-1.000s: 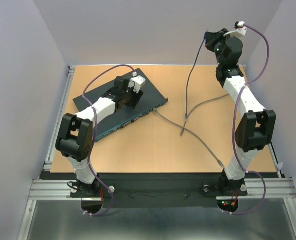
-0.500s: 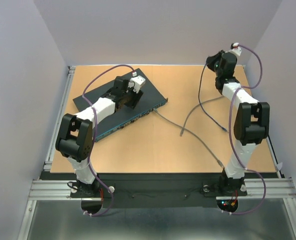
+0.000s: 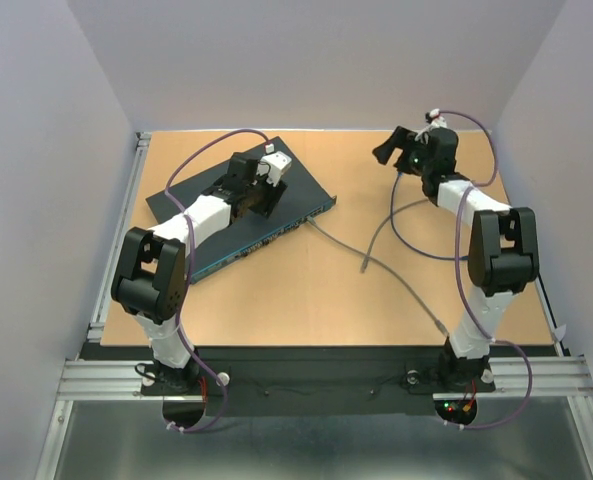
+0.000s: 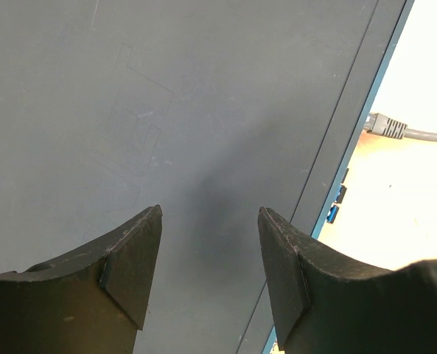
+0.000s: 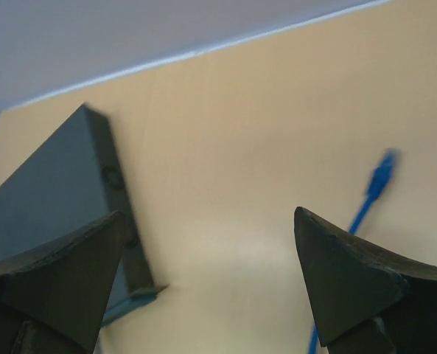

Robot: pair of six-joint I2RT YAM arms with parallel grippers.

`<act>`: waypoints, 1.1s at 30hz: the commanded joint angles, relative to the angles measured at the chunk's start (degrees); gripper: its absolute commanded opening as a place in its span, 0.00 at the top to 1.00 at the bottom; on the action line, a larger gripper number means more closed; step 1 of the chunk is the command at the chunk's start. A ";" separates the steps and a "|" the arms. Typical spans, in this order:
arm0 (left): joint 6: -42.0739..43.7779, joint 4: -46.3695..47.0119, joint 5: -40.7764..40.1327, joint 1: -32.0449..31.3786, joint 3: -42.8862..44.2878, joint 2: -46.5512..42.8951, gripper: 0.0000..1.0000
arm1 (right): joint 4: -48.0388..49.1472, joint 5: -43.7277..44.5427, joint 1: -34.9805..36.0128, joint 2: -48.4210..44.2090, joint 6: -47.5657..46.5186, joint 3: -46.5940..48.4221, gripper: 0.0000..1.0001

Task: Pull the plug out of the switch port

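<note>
Matt dark metal switch on smooth wooden table

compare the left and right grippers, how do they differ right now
The left gripper is down over the switch's flat dark top; the right gripper is out over the tabletop, off the switch. The left gripper's jaws stand narrower apart than the right gripper's, which are spread wide. Both hold nothing.
</note>
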 commanded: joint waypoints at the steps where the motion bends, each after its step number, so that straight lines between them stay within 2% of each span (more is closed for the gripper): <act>1: 0.13 0.46 0.10 -0.22 0.84 -1.20 0.34 | 2.43 -16.35 5.93 -5.95 -2.59 -8.52 0.01; 6: -0.22 0.46 -0.25 -0.30 1.10 -0.59 0.34 | 7.17 -22.49 13.13 -4.20 2.16 -16.00 0.04; 9: -0.13 0.46 -0.86 -0.22 0.84 -0.41 0.34 | 13.94 -26.73 14.72 1.16 10.77 -16.80 0.11; 11: -0.13 0.46 -0.95 -0.22 0.66 -0.41 0.34 | 15.00 -27.17 15.86 3.36 11.31 -15.92 0.20; 16: 0.31 1.25 -1.83 -0.22 -0.48 -0.06 0.34 | 18.16 -27.52 17.18 7.41 14.02 -15.22 0.24; 23: 0.22 1.26 -2.09 -0.22 -0.22 1.44 0.34 | 23.88 -28.40 18.50 14.44 20.80 -12.15 0.42; 28: 0.39 1.34 -2.01 -0.22 -0.48 1.17 0.34 | 28.36 -28.66 19.12 17.25 25.71 -11.00 0.45; 33: 0.31 1.26 -2.01 -0.22 -0.83 1.26 0.34 | 29.59 -26.47 19.38 17.08 26.87 -11.70 0.57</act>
